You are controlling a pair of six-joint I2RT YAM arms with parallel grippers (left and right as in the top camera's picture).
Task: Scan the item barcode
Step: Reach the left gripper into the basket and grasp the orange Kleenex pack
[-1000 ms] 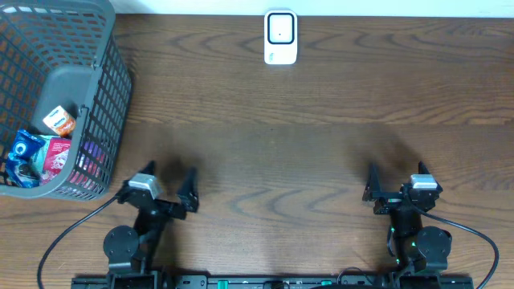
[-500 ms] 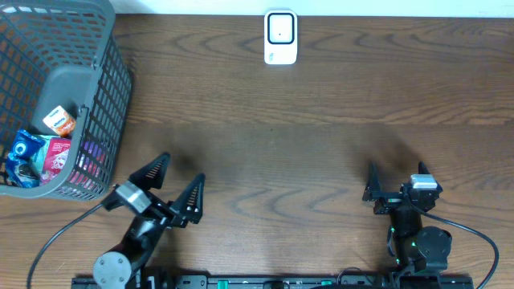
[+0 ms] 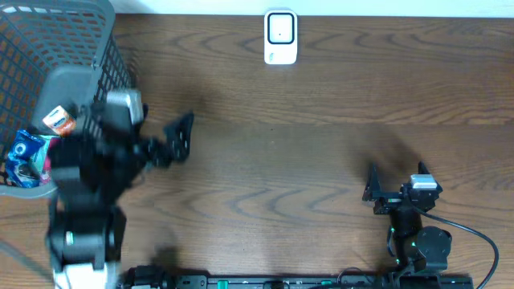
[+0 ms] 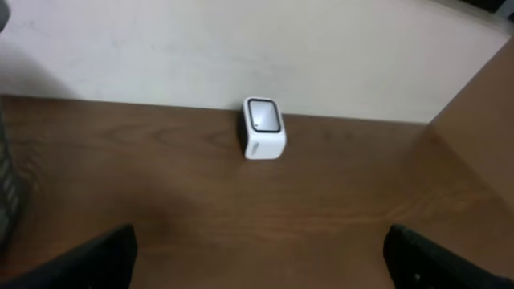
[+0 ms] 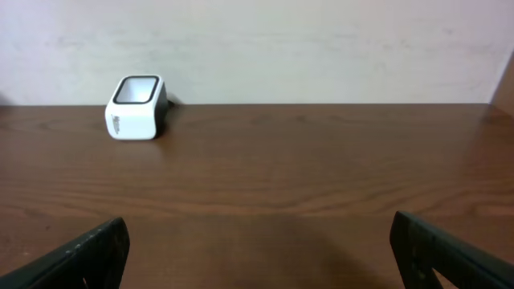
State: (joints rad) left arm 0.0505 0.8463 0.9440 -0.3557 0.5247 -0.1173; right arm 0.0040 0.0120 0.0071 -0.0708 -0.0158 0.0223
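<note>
The left gripper is seen spread wide and empty beside the basket at left. The right gripper is likewise released at lower right.

the left arm is a dark blur at the overhead view's left, covering part of the basket, itself cut off by the upper left corner. the packets inside are too small to read; both wrist views crop the fingertips.
</note>
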